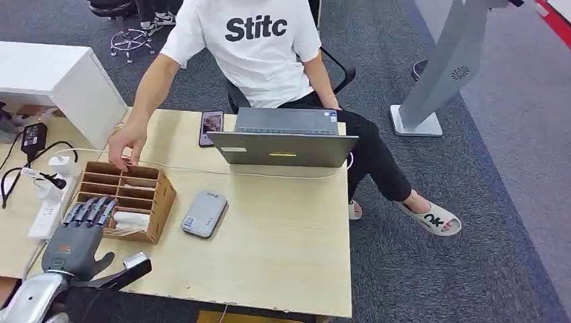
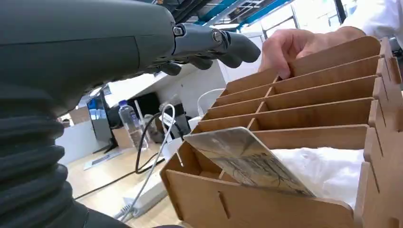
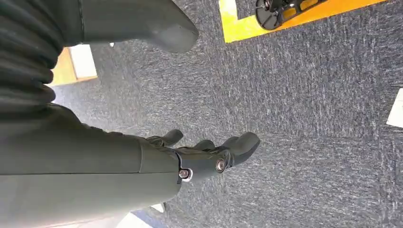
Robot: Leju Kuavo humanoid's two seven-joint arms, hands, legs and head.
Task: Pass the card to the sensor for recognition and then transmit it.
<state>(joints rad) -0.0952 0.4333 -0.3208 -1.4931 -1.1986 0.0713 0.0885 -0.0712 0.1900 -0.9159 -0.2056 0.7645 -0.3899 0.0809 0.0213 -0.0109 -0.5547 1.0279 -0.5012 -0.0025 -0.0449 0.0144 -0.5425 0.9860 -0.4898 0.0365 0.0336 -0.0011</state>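
Bright even light, soft shadows

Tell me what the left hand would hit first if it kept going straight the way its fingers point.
Probably the slotted wooden organizer box: the left hand hovers at its near edge, fingers pointing across the compartments. Further along that line is the person's hand. Height above the dividers is unclear.

The light wooden table carried one slotted wooden card rack, one patterned card leaning inside it, one grey rounded sensor box, one grey laptop, one black phone and one white power strip.
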